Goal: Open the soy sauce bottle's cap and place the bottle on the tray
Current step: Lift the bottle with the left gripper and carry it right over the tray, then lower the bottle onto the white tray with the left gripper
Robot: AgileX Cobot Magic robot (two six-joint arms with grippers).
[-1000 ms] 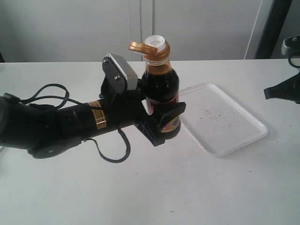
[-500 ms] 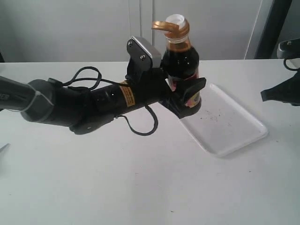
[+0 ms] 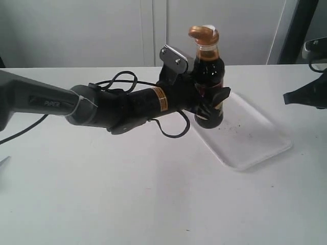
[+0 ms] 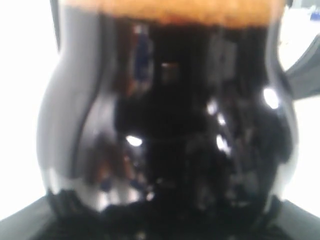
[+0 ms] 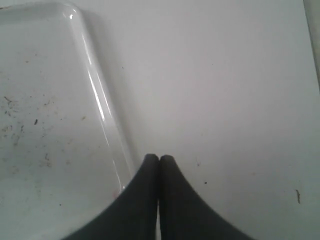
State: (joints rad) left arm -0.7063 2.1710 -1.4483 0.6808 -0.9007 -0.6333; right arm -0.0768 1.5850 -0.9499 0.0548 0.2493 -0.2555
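Bottle time: the left gripper (image 3: 212,104) squeezes the soy sauce bottle (image 3: 208,84) tight and holds it upright over the left end of the tray (image 3: 260,148). Its cap (image 3: 203,34) is flipped open. The right gripper (image 5: 159,160) is pinched together with nothing in it, beside the tray

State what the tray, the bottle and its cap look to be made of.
Tray: glossy white plastic, probably; its rim glints.
Soy sauce bottle: clear glass or plastic, unclear which; sharp highlights over dark liquid.
Cap: orange-brown, slightly shiny plastic, likely.
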